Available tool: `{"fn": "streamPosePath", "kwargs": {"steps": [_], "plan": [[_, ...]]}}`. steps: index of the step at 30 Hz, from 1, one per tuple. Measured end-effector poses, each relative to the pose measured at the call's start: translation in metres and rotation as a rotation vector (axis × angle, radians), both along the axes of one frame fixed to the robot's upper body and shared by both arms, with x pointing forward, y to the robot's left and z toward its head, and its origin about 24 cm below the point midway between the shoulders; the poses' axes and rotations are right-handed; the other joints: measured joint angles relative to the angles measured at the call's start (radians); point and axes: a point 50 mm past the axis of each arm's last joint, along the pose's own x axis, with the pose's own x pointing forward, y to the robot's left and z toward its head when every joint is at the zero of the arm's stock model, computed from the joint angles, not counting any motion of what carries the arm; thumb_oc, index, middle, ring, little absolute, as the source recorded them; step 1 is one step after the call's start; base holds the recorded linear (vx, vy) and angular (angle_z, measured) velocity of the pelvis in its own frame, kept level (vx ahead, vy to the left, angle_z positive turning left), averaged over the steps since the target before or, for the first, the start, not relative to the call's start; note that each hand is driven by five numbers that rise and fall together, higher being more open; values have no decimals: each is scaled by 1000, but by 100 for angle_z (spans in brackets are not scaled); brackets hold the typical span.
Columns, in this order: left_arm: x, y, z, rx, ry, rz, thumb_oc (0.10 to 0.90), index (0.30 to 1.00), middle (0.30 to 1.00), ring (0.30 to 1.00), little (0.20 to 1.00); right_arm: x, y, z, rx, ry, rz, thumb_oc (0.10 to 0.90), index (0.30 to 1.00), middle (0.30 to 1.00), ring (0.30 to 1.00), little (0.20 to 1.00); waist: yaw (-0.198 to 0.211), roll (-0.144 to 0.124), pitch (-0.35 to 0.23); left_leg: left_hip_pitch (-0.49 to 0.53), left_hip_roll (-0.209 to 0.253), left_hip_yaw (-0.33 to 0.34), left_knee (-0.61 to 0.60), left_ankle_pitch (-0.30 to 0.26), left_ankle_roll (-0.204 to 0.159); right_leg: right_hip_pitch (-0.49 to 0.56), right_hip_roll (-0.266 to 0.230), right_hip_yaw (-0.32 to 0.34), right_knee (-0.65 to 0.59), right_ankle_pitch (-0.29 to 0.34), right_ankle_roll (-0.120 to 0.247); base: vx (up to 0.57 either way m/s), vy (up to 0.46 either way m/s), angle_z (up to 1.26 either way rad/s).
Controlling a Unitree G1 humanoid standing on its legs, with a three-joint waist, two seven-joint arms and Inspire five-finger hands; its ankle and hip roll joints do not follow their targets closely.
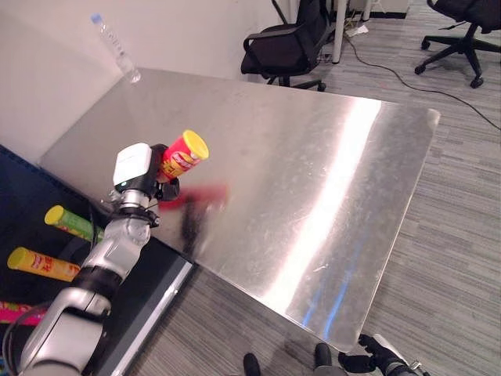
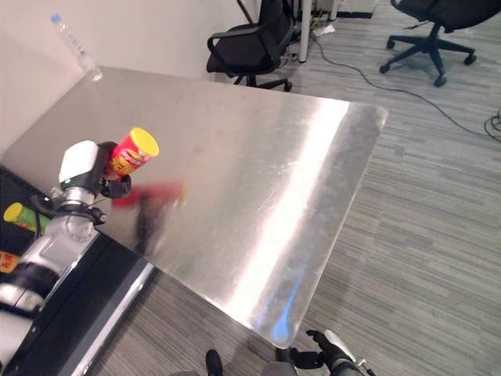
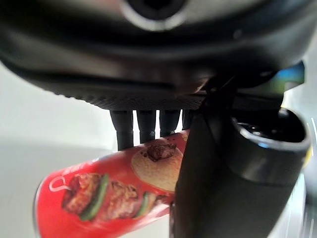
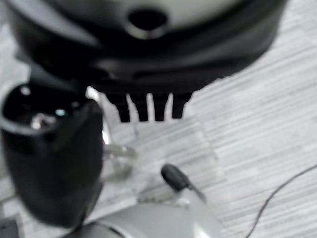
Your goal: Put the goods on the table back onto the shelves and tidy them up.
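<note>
Shelf: at your far left, a dark shelf (image 1: 31,211) sits lower than the table edge, with a green can with a yellow cap (image 1: 72,222) and an orange can with a yellow cap (image 1: 43,264) standing upright on it, one in front of the other; a pink item (image 1: 19,315) lies at the near left corner, too cropped to identify.
Left hand: your left hand (image 1: 160,182) is raised over the left edge of the table, beside the shelf, its fingers (image 3: 132,128) and thumb curled round the can.
Task thing: the red can with a yellow lid (image 1: 182,156) is in that hand, tilted, lid end pointing up and away from you; its red reflection shows on the metal just beside it.
Bottle: a clear water bottle with a blue cap (image 1: 115,47) stands at the table's far left corner against the wall, well apart from the hand.
Table: a bare brushed-metal table (image 1: 313,180), bright with glare.
Right hand: your right hand (image 1: 374,358) hangs low past the table's near corner, above the floor, holding nothing; in its wrist view the fingers (image 4: 147,107) are straight.
Room: grey striped carpet (image 1: 454,235), a white wall at left, two black office chairs (image 1: 286,43) beyond the table and a cable across the floor.
</note>
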Motion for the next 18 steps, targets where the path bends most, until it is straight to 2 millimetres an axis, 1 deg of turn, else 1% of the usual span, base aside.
{"fn": "streamPosePath", "kwargs": {"steps": [1, 3, 4, 5, 6, 7, 8, 9, 10, 11, 12, 14, 15, 16, 17, 18], "plan": [[-9, 6, -7, -83, 3, 4, 400, 300, 300, 300, 300, -2, 7, -3, 21, 7, 0, 800, 900, 900, 900, 900, 30, -15, -16, -2, -3, -18, 0, -1, 0, 9, -1, -9, 0, -12, 6, -21, -38, 36], [-25, 20, -10, -217, -19, 48, 400, 300, 300, 300, 300, 4, 15, -4, 46, -7, 9, 800, 900, 900, 900, 900, 51, -20, -19, -2, 0, -34, 1, -14, 12, 12, 4, -18, 0, -12, 5, -17, -23, 28], [-30, 26, -13, -290, -29, 70, 400, 300, 300, 300, 300, 6, 19, -4, 54, -9, 9, 800, 900, 900, 900, 900, 53, -22, -20, -3, 1, -40, 1, -16, 10, 18, 4, -29, -1, -13, 6, -18, -19, 30], [-33, 30, -16, -341, -32, 90, 400, 300, 300, 300, 300, 5, 20, -5, 59, -8, 9, 800, 900, 900, 900, 900, 67, -23, -25, -4, 2, -38, 1, -20, 12, 19, 4, -32, -3, -17, 9, -26, -24, 31], [-42, 38, -19, -415, -40, 113, 400, 300, 300, 300, 300, 9, 24, -5, 68, -15, 14, 800, 900, 900, 900, 900, 101, -17, -38, -8, 4, -40, 1, -40, 18, 19, 14, -38, -2, -19, 12, -19, -19, 19], [-48, 40, -20, -475, -62, 123, 400, 300, 300, 300, 300, 8, 25, -6, 69, -12, 22, 800, 900, 900, 900, 900, 103, -10, -52, -12, 16, -45, 1, -64, 17, 16, 23, -42, -8, -23, 17, -47, -13, 25], [-50, 40, -21, -529, -80, 119, 400, 300, 300, 300, 300, 0, 24, -8, 68, 11, 20, 800, 900, 900, 900, 900, 110, -1, -66, -17, 25, -58, 1, -89, 17, 16, 34, -58, -8, -26, 21, -12, -11, 45], [-51, 41, -20, -556, -90, 118, 400, 300, 300, 300, 300, 0, 24, -8, 65, 16, 28, 800, 900, 900, 900, 900, 120, 8, -78, -26, 31, -71, 1, -107, 22, 19, 42, -80, -6, -28, 24, -22, -11, 49], [-57, 45, -18, -590, -121, 125, 400, 300, 300, 300, 300, -5, 23, -10, 62, 42, 28, 800, 900, 900, 900, 900, 134, 9, -89, -31, 38, -80, 1, -137, 22, 15, 48, -83, -8, -28, 25, 20, -5, 40], [-59, 48, -17, -605, -140, 136, 400, 300, 300, 300, 300, -9, 22, -12, 59, 56, 23, 800, 900, 900, 900, 900, 137, 6, -92, -31, 39, -85, 1, -144, 22, 12, 47, -83, -8, -28, 25, -17, -7, 18], [-66, 54, -17, -617, -159, 163, 400, 300, 300, 300, 300, -12, 22, -13, 57, 76, 31, 800, 900, 900, 900, 900, 160, -5, -109, -36, 33, -92, 1, -145, 24, 14, 44, -85, -1, -27, 29, -7, -6, 14], [-77, 62, -12, -627, -208, 195, 400, 300, 300, 300, 300, -17, 27, -16, 69, 94, 44, 800, 900, 900, 900, 900, 181, -20, -122, -39, 23, -98, 3, -146, 26, 14, 37, -92, -2, -28, 32, -21, -2, 15], [-84, 69, -9, -627, -250, 230, 400, 300, 300, 300, 300, -21, 30, -18, 77, 108, 56, 800, 900, 900, 900, 900, 200, -29, -130, -46, 19, -116, 3, -146, 28, 18, 30, -109, -7, -31, 37, -52, 8, 25], [-88, 72, -8, -623, -269, 250, 400, 300, 300, 300, 300, -24, 31, -19, 78, 116, 59, 800, 900, 900, 900, 900, 212, -31, -135, -58, 17, -128, 3, -147, 28, 18, 30, -120, -8, -32, 41, -98, 2, 48], [-96, 78, -7, -613, -305, 295, 400, 300, 300, 300, 300, -28, 32, -20, 81, 132, 59, 800, 900, 900, 900, 900, 219, -32, -140, -66, 11, -148, 5, -148, 34, 16, 27, -141, -8, -36, 45, -124, 6, 45], [-101, 82, -6, -614, -324, 326, 400, 300, 300, 300, 300, -31, 31, -21, 80, 140, 56, 800, 900, 900, 900, 900, 235, -31, -140, -74, 7, -160, 8, -140, 37, 16, 21, -153, -7, -37, 46, -115, 7, 48]]}}
